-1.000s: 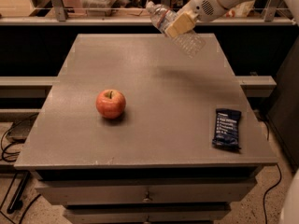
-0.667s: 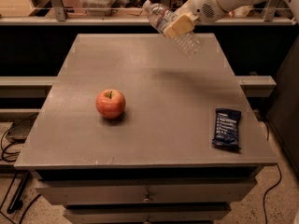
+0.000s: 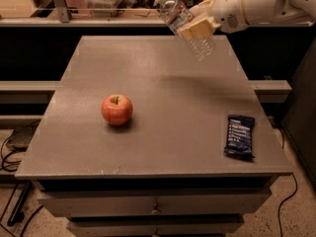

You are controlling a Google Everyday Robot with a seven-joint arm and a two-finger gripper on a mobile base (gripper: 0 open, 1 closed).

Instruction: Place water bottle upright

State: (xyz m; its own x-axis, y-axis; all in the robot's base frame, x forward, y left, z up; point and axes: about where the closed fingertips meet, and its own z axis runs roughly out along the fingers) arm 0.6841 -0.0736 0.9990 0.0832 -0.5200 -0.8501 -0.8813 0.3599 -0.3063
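Observation:
The water bottle [image 3: 186, 27] is clear ribbed plastic with a white cap. It hangs tilted in the air above the far right part of the grey table [image 3: 163, 83], cap up and to the left, base down and to the right. My gripper [image 3: 197, 24] comes in from the upper right on a white arm and is shut on the bottle's middle, one cream-coloured finger [image 3: 196, 29] across its front. The bottle is well above the tabletop and touches nothing else.
A red apple [image 3: 117, 109] sits left of the table's middle. A dark blue snack bar [image 3: 239, 136] lies near the right front edge. A shelf with clutter runs behind the table. Drawers are below the front edge, cables on the floor at left.
The arm has moved the held bottle slightly right and up. The apple and snack bar have not moved.

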